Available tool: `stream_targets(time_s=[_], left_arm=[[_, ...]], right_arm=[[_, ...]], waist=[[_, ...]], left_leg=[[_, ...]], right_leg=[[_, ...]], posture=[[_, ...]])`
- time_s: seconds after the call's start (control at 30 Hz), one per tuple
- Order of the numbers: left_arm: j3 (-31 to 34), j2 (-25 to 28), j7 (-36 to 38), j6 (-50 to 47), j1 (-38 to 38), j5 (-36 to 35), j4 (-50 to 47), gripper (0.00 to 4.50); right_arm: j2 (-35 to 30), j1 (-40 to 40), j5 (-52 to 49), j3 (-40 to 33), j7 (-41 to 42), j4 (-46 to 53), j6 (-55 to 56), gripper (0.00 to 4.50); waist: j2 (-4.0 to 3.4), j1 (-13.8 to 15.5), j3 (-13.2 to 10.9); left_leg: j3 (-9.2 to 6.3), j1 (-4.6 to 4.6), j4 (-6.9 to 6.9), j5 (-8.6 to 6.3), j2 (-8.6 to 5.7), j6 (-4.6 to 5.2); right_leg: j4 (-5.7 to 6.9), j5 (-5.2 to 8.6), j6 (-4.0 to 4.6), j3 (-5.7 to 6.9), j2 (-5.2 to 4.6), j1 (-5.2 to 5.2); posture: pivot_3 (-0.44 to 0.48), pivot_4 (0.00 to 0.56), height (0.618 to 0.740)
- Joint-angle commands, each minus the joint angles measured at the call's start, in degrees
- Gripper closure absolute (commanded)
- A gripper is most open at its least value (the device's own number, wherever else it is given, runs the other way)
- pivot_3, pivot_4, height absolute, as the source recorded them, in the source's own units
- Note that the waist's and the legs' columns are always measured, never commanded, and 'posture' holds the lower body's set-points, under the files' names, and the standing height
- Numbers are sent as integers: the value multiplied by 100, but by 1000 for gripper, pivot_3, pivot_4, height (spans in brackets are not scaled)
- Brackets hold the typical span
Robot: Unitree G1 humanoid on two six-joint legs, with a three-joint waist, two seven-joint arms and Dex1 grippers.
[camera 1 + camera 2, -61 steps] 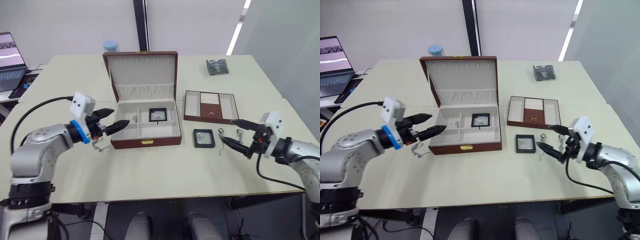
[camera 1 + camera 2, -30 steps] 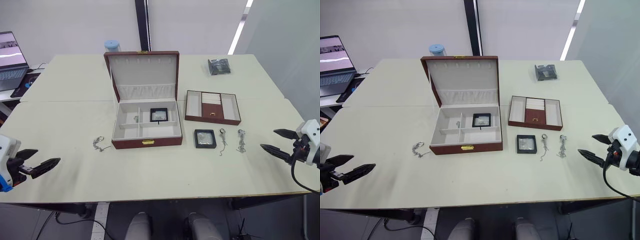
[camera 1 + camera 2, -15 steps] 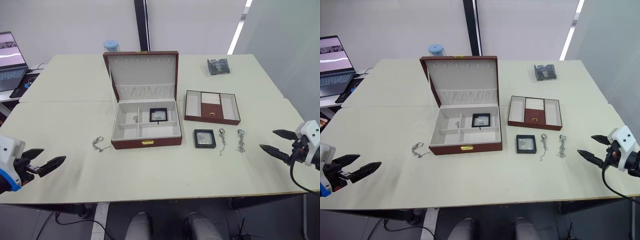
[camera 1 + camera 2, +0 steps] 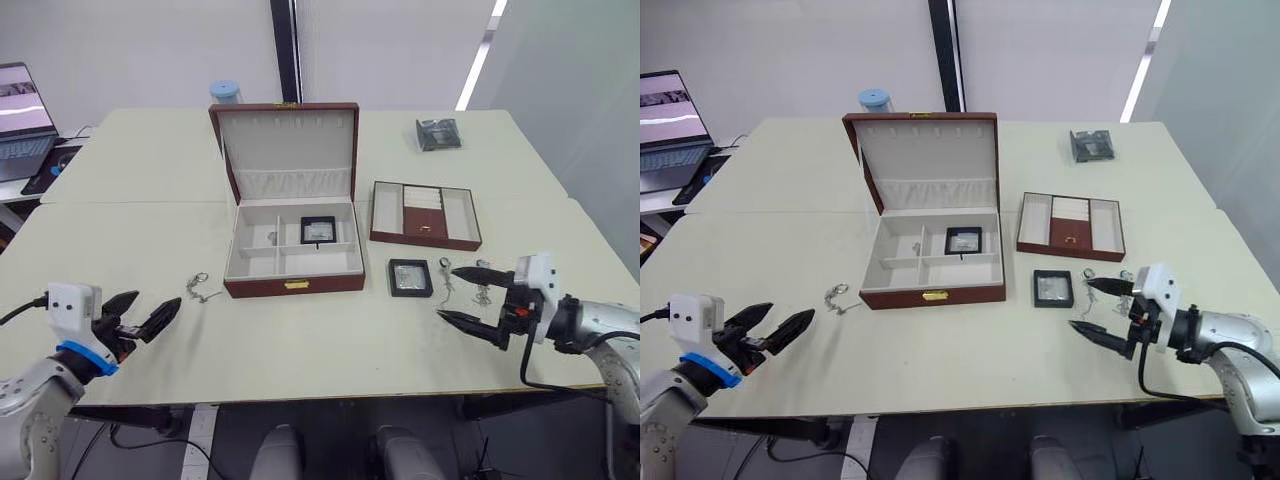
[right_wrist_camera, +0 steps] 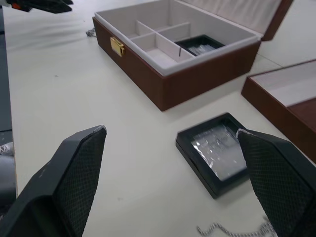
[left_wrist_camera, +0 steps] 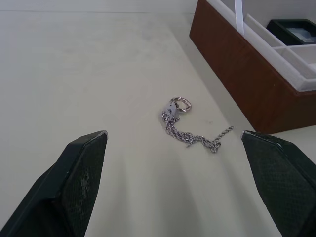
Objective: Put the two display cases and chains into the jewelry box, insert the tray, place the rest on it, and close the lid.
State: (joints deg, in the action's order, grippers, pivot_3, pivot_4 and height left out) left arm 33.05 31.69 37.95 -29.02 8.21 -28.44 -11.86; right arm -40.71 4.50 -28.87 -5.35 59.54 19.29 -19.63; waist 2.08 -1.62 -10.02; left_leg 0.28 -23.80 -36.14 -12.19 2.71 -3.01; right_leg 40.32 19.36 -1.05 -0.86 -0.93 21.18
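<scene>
Inside my open jewelry box (image 4: 292, 262), one display case (image 4: 318, 230) lies in the back right compartment; the other display case (image 4: 409, 277) sits on the table (image 4: 320, 345) right of the box, in front of the tray (image 4: 423, 214). My left gripper (image 4: 148, 319) gapes near one chain (image 6: 190, 126), and my right gripper (image 4: 472, 296) gapes empty over bare tabletop beside two more chains (image 4: 481, 284).

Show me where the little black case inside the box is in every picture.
Left eye view: case in the box's back-right compartment.
Right eye view: same compartment.
Left wrist view: just past the box's brown wall.
Right wrist view: in a cream compartment.
Shared landmark: the box.
</scene>
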Motion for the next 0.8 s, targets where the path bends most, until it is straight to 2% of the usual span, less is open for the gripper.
stream_targets(time_s=[0.03,0.33,0.8], left_arm=[[-121,-184,-334,347,-112,113,-192,15],[-721,-504,-866,642,-423,445,102,15],[-1348,-325,-662,1193,-1041,938,1505,15]], right_arm=[[85,80,-73,224,-58,406,-48,0],[232,304,75,790,-229,637,-147,0],[314,488,-1,891,-495,811,-416,0]], waist=[[0,1,0],[3,9,2],[3,12,3]], left_leg=[[-1,0,0,0,0,0],[-3,0,-2,0,-2,0],[-5,0,-3,0,-2,0]], right_leg=[[0,0,0,1,0,0],[0,0,0,3,2,-2],[1,0,0,4,5,-3]], posture=[[0,150,740],[0,150,740],[0,150,740]])
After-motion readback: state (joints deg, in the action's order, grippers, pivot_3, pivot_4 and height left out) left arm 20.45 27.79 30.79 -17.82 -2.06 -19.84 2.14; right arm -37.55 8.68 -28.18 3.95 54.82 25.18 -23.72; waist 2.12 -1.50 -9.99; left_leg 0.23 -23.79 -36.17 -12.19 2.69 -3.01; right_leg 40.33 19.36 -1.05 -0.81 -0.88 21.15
